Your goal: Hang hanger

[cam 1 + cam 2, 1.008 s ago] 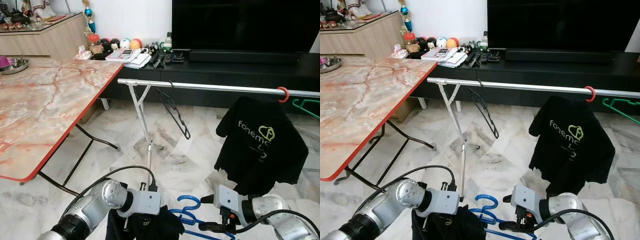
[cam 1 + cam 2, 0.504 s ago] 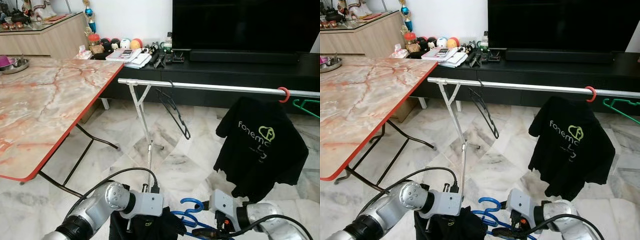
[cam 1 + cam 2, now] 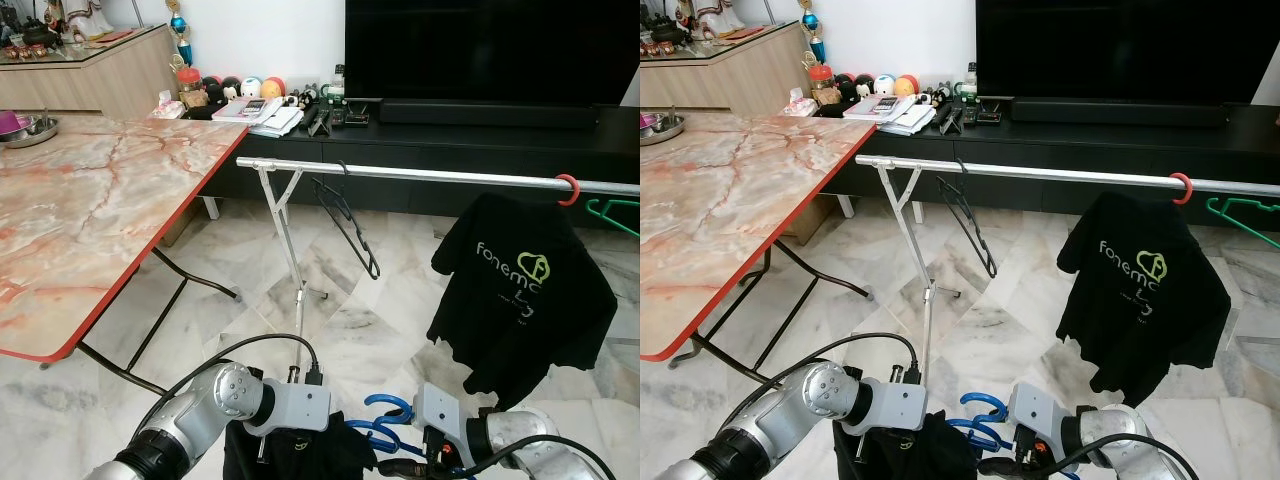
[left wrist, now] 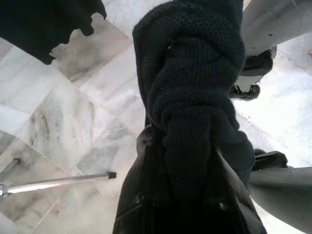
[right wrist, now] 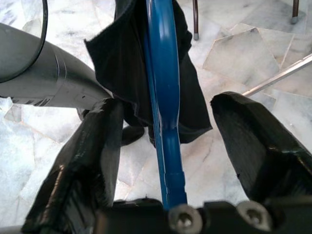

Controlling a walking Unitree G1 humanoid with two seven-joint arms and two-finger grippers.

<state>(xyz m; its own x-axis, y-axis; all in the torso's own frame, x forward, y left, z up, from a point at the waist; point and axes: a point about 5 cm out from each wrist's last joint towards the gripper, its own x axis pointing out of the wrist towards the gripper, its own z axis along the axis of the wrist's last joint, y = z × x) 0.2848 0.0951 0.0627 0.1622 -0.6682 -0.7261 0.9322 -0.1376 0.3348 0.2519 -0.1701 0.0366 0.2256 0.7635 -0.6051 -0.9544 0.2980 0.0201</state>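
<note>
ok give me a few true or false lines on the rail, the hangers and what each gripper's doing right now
1. A black t-shirt hangs on the rail from a red hook. True.
2. The right gripper is clamped shut on the blue hanger. False: its fingers stand spread, and the hanger runs between them.
3. An empty black hanger hangs on the rail. True.
4. The left gripper holds dark cloth. True.
5. The blue hanger is already on the rail. False: it is low down between the two arms.
6. The table top is plain white. False: it is pinkish marble pattern with a red edge.
</note>
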